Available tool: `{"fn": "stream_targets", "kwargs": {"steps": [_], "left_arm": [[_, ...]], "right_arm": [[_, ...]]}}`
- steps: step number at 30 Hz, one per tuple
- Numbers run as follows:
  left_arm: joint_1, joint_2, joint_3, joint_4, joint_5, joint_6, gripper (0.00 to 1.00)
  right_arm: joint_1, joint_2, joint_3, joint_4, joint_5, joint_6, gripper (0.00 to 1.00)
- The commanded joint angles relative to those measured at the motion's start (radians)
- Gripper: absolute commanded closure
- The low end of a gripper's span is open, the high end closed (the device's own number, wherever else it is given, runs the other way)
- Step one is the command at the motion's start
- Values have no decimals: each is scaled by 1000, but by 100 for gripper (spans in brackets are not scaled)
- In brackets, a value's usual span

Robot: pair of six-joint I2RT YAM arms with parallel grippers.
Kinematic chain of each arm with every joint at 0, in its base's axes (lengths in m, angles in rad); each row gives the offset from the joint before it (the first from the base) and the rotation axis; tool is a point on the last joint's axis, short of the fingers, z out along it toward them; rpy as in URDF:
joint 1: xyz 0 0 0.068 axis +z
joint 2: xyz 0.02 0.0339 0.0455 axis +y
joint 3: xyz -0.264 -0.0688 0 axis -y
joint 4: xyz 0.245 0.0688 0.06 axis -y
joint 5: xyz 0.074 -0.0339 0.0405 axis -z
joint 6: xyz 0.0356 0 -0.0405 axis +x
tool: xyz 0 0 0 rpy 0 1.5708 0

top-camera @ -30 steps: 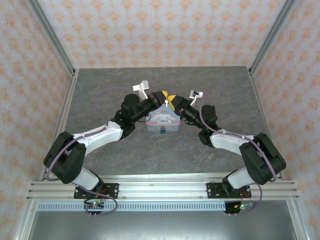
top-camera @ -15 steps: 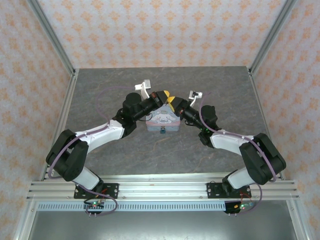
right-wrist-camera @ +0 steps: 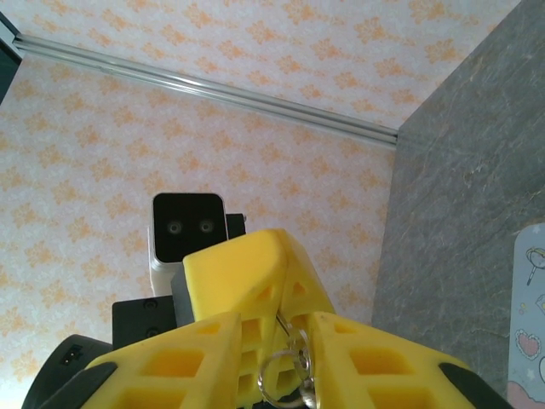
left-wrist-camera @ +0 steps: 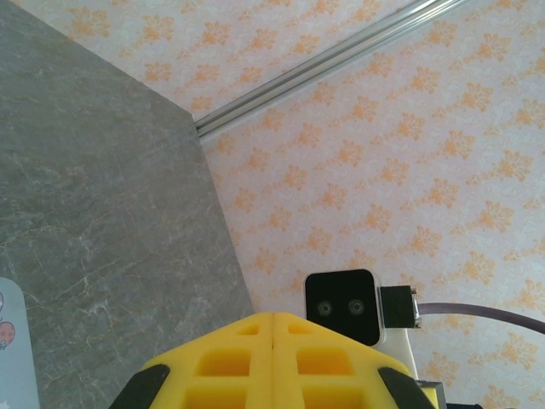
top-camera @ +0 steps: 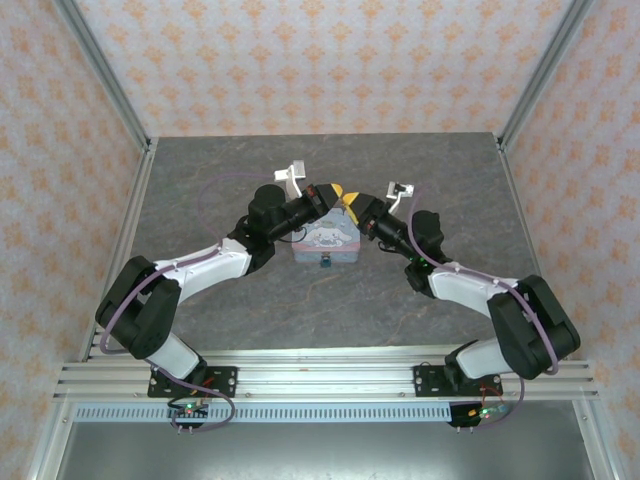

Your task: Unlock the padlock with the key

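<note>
Shows key (right-wrist-camera: 285, 362) dangling from clenched left fingers (right-wrist-camera: 247, 273), between right fingers (right-wrist-camera: 366, 358) now parted wider; suggests handover before insertion.

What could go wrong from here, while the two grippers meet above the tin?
1. The key ring hangs in the gap between the fingers of the right gripper. Whether it is clamped is unclear, so it may drop onto the tin.
2. The shut left gripper is tip to tip with the right one, so they may bump.
3. The padlock sits at the tin's near edge, apart from both grippers, so a slip on the way is possible.
</note>
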Motion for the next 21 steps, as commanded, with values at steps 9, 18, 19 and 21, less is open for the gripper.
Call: {"fn": "stream_targets", "kwargs": {"steps": [9,18,19,21], "left_arm": [[-8,21,43,16,33,-16,100],[-7,29,49,17,31,-18,100],[-7,29,49,18,31,-18,100],[-7,29,49,18,33,-19,100]], "right_arm": [[-10,-1,11,21,-53,-15,72],[-10,20,7,42,-70,-10,77],[-11,20,6,43,-72,-10,77],[-10,22,4,42,-70,-12,79]]}}
